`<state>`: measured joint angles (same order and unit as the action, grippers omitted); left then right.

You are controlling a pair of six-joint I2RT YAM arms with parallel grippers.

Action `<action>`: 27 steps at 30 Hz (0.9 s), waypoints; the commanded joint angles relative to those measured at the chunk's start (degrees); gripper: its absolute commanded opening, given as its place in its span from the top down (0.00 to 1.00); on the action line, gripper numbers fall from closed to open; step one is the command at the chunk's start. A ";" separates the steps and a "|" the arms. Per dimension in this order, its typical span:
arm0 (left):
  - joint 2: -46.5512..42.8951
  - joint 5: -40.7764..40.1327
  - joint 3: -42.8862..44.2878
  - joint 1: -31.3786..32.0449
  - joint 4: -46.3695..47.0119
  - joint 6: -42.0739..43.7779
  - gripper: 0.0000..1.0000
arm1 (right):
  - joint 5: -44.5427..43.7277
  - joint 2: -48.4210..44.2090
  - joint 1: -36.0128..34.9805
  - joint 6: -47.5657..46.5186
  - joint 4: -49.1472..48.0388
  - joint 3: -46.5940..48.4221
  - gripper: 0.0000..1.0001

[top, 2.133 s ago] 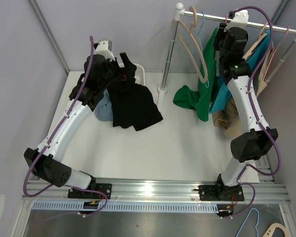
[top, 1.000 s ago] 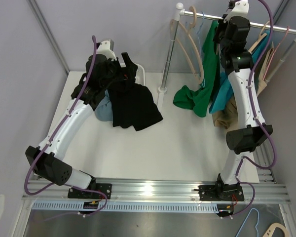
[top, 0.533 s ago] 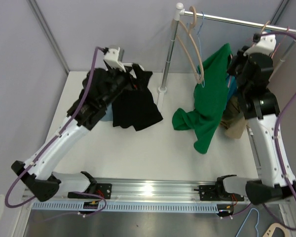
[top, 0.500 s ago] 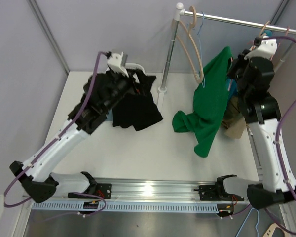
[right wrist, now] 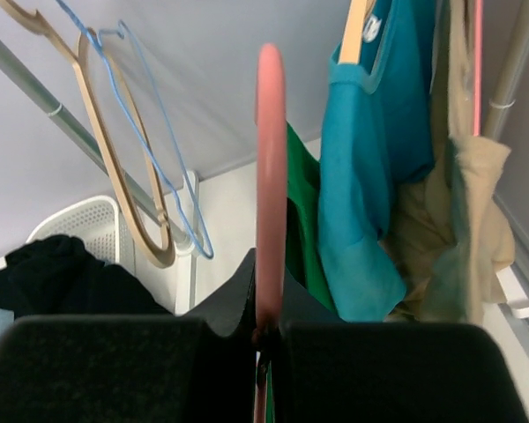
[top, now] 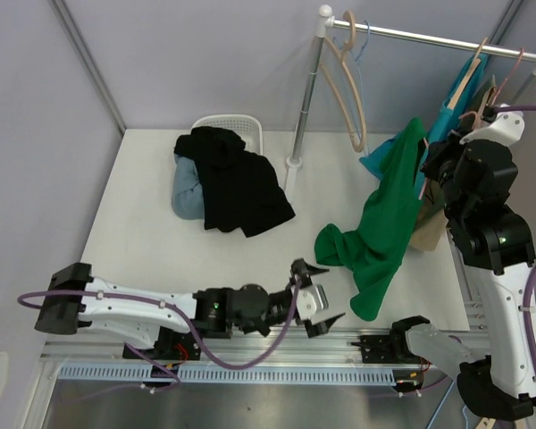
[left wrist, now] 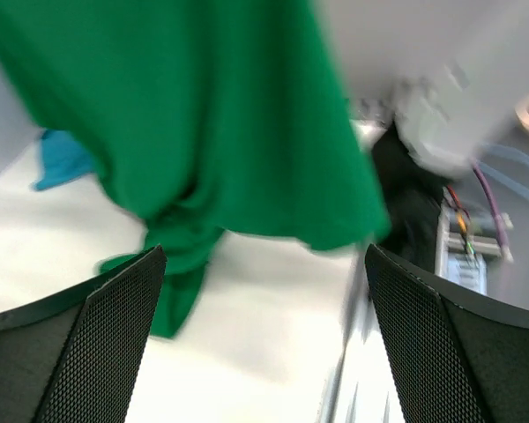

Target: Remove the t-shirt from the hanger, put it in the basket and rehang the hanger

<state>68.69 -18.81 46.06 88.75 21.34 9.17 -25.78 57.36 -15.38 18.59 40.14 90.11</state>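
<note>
At the far right corner of the table (top: 161, 259) you see the rack (top: 429, 37) with a wooden hanger (right wrist: 159, 254), a teal shirt (right wrist: 370, 176) and a beige garment (right wrist: 463, 220). They are close beside the right gripper (right wrist: 266, 333), which is clamped on the pink hanger (right wrist: 269, 159). Your green t-shirt (top: 380, 232) hangs from it near the right edge. By the near edge the left gripper (top: 316, 296) has its fingers spread wide. The white basket (top: 237, 121) at the far edge stands behind black clothes (top: 241, 188) and a blue cloth (top: 186, 197).

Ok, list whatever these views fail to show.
- Right wrist view: the hanger shows only as a pink edge-on strip above the right claw.
- Top view: the shirt hides the hanger; the right claw is mostly behind its own wrist; black clothes cover the basket contents.
- Left wrist view: blur smears the shirt and whatever lies behind.
</note>
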 commanded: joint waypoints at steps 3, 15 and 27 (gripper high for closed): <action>1.88 3.95 -2.47 2.83 14.69 3.58 0.01 | 3.80 -0.23 -0.27 2.15 1.34 0.16 1.00; 14.28 9.48 8.42 -1.46 15.31 2.79 0.01 | 8.38 -0.76 -0.27 3.47 0.20 -2.04 1.00; 29.30 11.26 34.82 -5.43 -8.09 -1.42 0.99 | 11.01 -0.32 -0.27 3.82 0.29 -0.90 1.00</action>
<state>95.48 -7.38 69.84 83.22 26.02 10.13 -16.38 57.69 -15.40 21.23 42.65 87.31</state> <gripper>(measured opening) 0.060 0.038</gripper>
